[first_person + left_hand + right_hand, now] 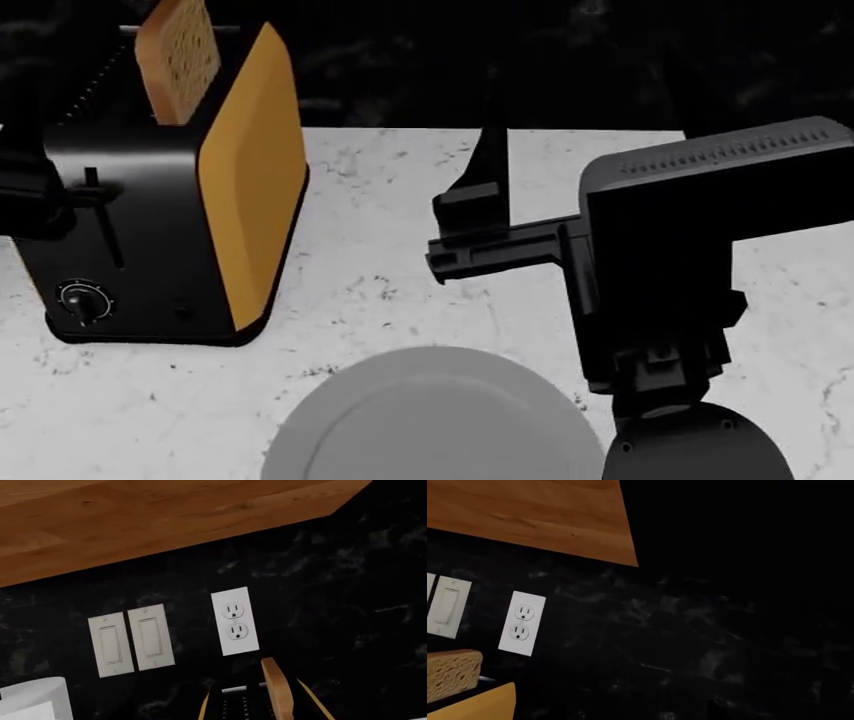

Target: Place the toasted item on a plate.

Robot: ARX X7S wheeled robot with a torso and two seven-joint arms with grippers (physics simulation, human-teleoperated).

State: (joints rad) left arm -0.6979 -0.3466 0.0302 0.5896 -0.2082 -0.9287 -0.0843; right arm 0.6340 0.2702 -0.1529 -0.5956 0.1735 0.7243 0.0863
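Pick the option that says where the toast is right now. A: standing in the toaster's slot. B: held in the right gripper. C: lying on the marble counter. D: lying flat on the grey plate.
A: the toast stands upright out of the top of the toaster, while the plate in front lies bare.

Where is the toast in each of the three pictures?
Head view: the toast sticks up out of the toaster, top left.
Left wrist view: seen edge-on at the bottom edge, below the outlet.
Right wrist view: bottom left corner, beside the outlet.
Shared landmark: the toaster's yellow side.
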